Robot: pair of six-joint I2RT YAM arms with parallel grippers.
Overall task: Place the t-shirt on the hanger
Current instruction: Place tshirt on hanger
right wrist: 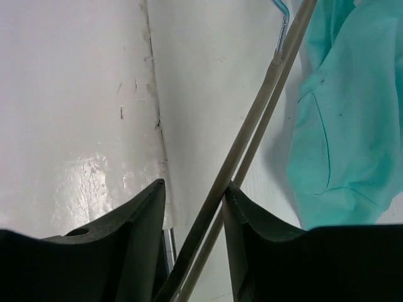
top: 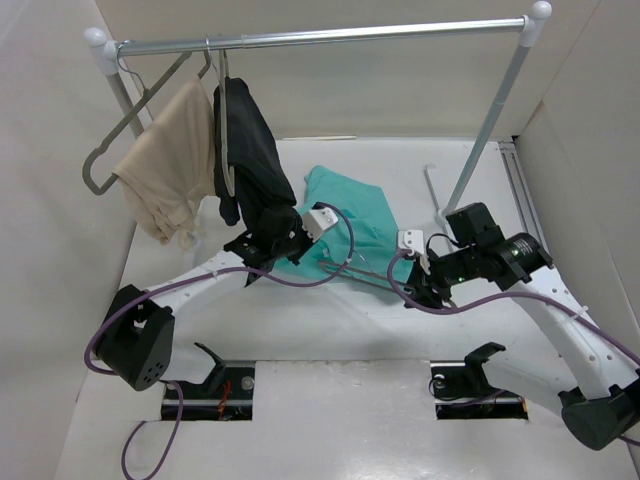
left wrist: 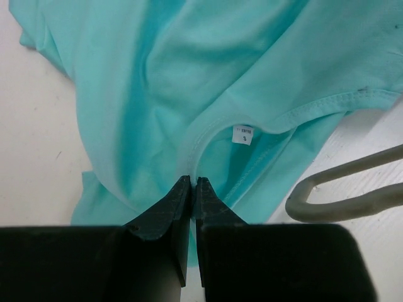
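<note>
At the left wrist, the left gripper [left wrist: 192, 184] has its 2 black fingers [left wrist: 165, 217] pressed together, the tips pinching the ribbed neck edge of the t-shirt [left wrist: 189, 75]. A white size label [left wrist: 243, 134] marked S sits inside the neck, just beyond the tips. The teal cloth lies rumpled on the white table [top: 330, 340] and spreads away from the fingers. To the right of this gripper, 1 rounded end of the hanger [left wrist: 343, 189] is in the air above the table beside the cloth's hem. At the right wrist, the right gripper [right wrist: 195, 185] has its jaws apart, with the hanger's 2 thin grey rods running slantwise between them. The rods lie close against the right-hand finger near its tip and leave a gap toward the left-hand one. Whether the jaws press on the rods cannot be told. The t-shirt shows at the right edge of that view, beside the rods. From above, the t-shirt lies in a heap at mid-table between the 2 arms. Behind it a metal rail [top: 330, 35] spans the back, carrying a beige garment [top: 170, 160] and a black garment [top: 250, 150] at its left end.
</note>
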